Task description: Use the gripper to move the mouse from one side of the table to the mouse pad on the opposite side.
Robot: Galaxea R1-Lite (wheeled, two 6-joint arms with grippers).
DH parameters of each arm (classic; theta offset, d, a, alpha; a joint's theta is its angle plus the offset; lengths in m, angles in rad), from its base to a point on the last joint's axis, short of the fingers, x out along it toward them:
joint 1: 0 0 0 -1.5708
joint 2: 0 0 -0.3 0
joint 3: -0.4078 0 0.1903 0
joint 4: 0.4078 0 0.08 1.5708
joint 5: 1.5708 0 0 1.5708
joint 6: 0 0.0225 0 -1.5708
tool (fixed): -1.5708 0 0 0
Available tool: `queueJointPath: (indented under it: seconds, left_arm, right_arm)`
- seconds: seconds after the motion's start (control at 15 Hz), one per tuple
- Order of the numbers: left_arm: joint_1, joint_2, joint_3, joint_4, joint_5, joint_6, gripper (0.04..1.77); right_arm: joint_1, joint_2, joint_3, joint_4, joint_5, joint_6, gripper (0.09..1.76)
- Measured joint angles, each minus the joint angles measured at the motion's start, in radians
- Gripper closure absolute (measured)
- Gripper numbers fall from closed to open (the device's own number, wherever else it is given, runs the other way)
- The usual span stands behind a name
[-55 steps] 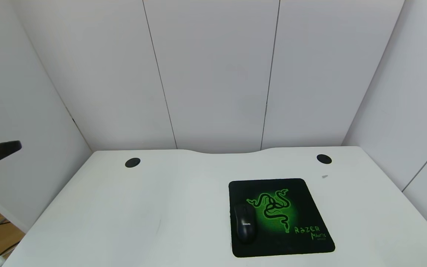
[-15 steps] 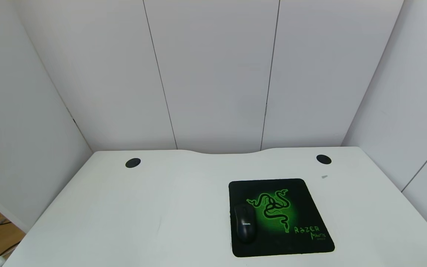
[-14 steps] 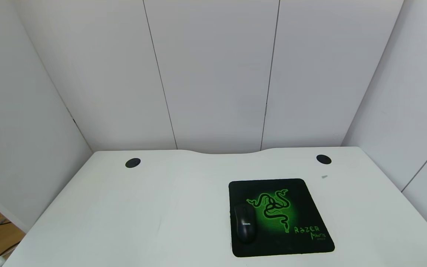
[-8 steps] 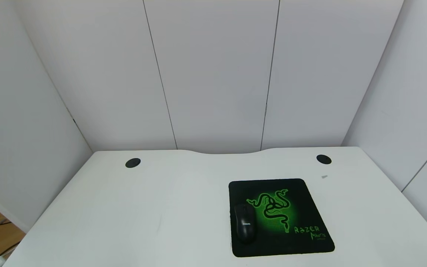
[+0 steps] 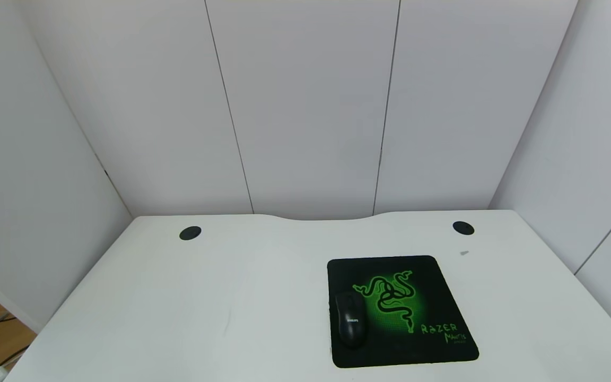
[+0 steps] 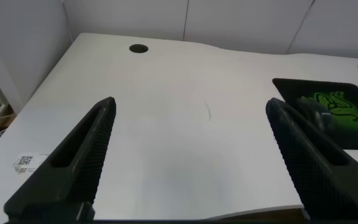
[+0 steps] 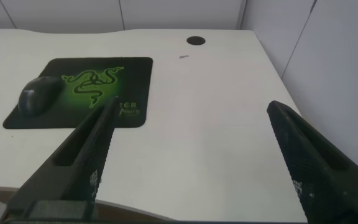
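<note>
With the mouse [image 5: 350,320] resting on the mouse pad [image 5: 411,339] by its left edge, beside the green emblem: placement judged complete. Left tool [image 6: 191,162] and right tool [image 7: 194,165] both spread wide and empty, parked off the table [image 5: 178,307], well clear of the pad.

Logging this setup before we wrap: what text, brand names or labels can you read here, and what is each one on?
"RAZER MANTIS" in green, on the mouse pad.
Smaller green line under it: too small to read.
White lettering on the mouse: too small to read.
QR-code sticker near the table edge, seen from the left wrist: text unreadable.
</note>
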Motion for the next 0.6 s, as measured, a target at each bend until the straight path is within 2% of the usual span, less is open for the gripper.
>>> queueJointPath:
  seconds: [0.6]
  left_arm:
    - [0.0, 0.0, -0.009, 0.045, 0.006, 0.002, 0.09]
  right_arm:
    - [0.0, 0.0, 0.0, 0.0, 0.0, 0.0, 0.14]
